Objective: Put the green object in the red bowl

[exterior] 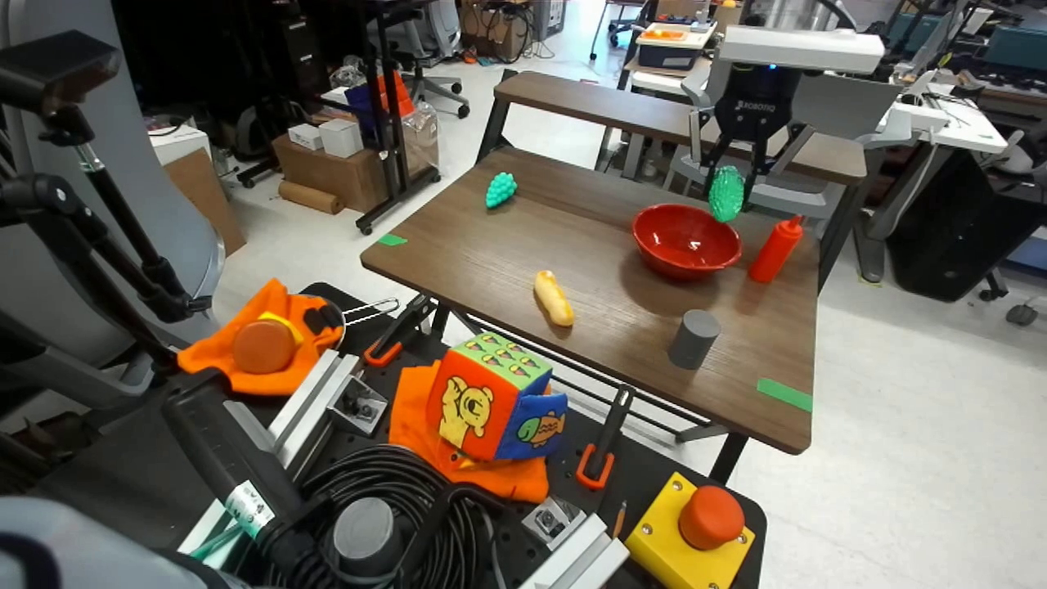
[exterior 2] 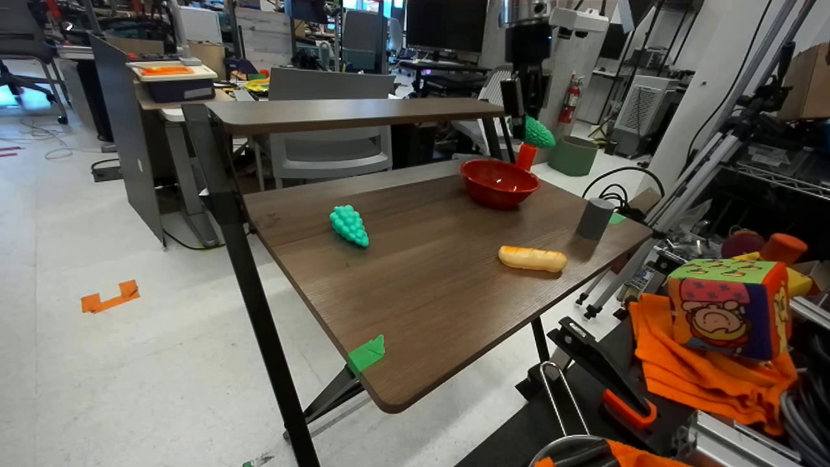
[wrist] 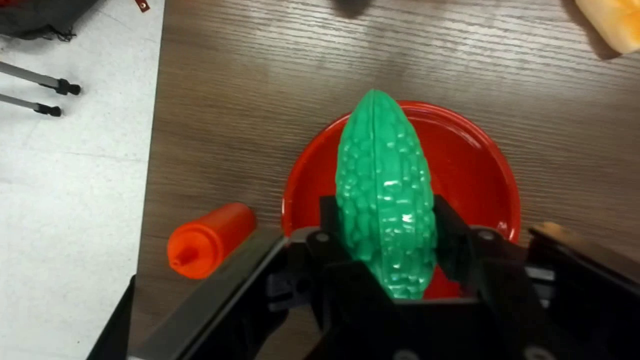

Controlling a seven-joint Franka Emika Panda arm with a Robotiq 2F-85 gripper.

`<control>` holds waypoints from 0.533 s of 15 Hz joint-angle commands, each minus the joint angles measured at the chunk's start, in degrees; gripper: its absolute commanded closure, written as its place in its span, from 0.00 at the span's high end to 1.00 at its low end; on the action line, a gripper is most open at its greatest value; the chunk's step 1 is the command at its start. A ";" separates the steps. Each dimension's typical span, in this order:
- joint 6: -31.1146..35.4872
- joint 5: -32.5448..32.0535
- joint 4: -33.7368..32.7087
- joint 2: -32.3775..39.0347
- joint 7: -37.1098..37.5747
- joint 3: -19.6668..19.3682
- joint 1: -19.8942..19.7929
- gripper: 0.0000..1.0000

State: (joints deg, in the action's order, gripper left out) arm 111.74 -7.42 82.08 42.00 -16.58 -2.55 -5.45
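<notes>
A green corn-shaped object (exterior: 726, 196) with a bumpy surface is held in my gripper (exterior: 734, 173). It also shows in an exterior view (exterior 2: 539, 133) and in the wrist view (wrist: 382, 175). In the wrist view my two black fingers (wrist: 384, 212) press on its sides. The red bowl (exterior: 687, 266) stands upright on the table, also seen in an exterior view (exterior 2: 499, 193). In the wrist view the bowl (wrist: 475, 175) lies below and behind the green object, which is raised above the rim level. No object shows inside the bowl's visible part.
A red squeeze bottle (exterior: 775, 249) stands close beside the bowl. A green grape cluster (exterior 2: 349, 225), a yellow bread roll (exterior: 554, 298) and a grey cylinder (exterior: 694, 339) are on the brown table (exterior: 458, 254). A raised shelf (exterior 2: 363, 113) runs along the table's back.
</notes>
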 commanded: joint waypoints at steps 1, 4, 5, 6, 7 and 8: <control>-0.71 -2.41 -4.08 3.89 1.20 0.28 2.23 0.21; 1.23 -4.40 -6.98 7.79 3.80 -0.55 4.11 0.21; 2.09 -5.31 -7.79 9.11 5.11 -0.97 4.65 0.21; 3.56 -6.01 -8.80 10.87 6.88 -1.38 5.04 0.21; 4.43 -6.63 -9.82 12.28 8.32 -1.75 5.36 0.21; 5.06 -6.83 -10.90 13.70 9.70 -2.01 5.57 0.21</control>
State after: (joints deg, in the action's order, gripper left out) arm 115.18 -12.78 76.19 50.79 -10.64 -3.04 -1.08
